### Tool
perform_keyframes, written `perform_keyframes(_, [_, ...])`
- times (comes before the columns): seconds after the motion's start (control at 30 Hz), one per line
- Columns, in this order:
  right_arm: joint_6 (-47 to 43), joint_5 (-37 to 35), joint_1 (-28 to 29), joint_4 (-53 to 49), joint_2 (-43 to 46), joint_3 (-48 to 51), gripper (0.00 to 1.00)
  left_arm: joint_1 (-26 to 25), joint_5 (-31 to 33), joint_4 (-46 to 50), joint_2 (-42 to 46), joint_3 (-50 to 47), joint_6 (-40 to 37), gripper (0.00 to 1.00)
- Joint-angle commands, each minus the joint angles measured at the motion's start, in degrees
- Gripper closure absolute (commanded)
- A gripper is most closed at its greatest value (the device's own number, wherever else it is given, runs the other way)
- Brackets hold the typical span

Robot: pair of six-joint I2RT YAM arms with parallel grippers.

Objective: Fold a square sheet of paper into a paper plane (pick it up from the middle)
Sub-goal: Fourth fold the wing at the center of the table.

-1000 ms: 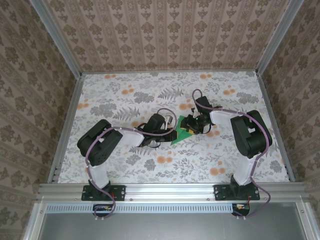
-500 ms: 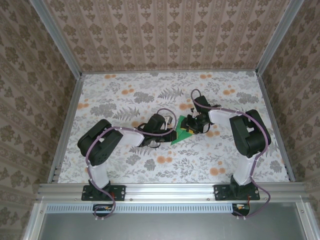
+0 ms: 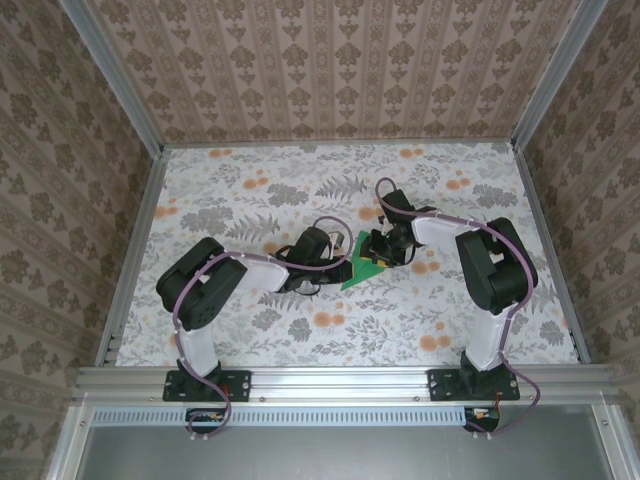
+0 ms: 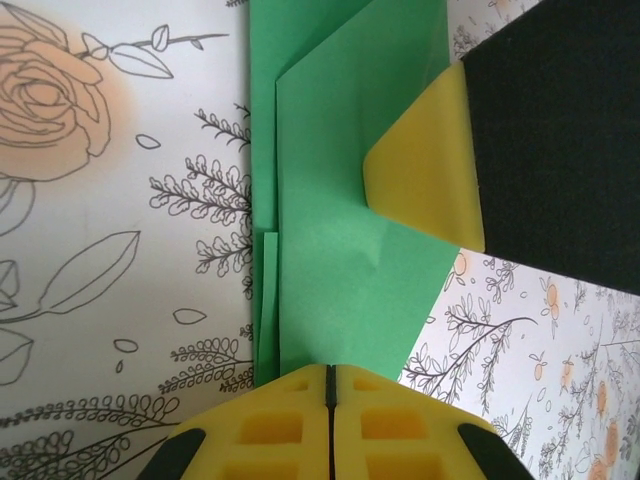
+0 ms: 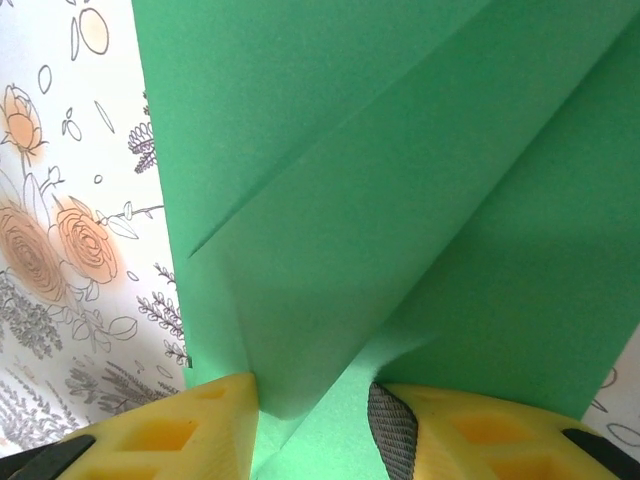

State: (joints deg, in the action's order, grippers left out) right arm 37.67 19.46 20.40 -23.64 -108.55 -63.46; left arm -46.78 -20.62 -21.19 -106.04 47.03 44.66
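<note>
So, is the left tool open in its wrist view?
No, the left tool has its yellow fingers meeting along a thin seam by the green paper.

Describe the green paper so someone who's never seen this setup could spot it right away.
On the floral table, look near the middle. There, between the left gripper and the right gripper, lies the partly folded paper. It is the one plain bright green thing among pale flower prints.
</note>
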Motion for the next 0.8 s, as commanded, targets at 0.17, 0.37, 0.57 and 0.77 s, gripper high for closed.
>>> perform_keyframes(0.17, [-0.9, -18.7, 0.3, -6.5, -9.2, 3.6, 0.57, 0.5, 1.1, 2.7, -1.1, 0.8, 0.8, 0.92])
perform_keyframes(0.37, [-0.9, -18.4, 0.4, -6.8, -10.1, 3.0, 0.55, 0.6, 1.5, 3.2, -1.2, 0.6, 0.8, 0.92])
perform_keyframes(0.57, [-0.5, -18.4, 0.5, -6.9, -11.1, 2.4, 0.55, 0.8, 1.5, 3.4, -1.1, 0.6, 0.8, 0.93])
perform_keyframes(0.77, [-0.3, -18.5, 0.5, -6.8, -12.0, 1.9, 0.54, 0.9, 1.5, 3.8, -1.5, 0.8, 1.0, 0.93])
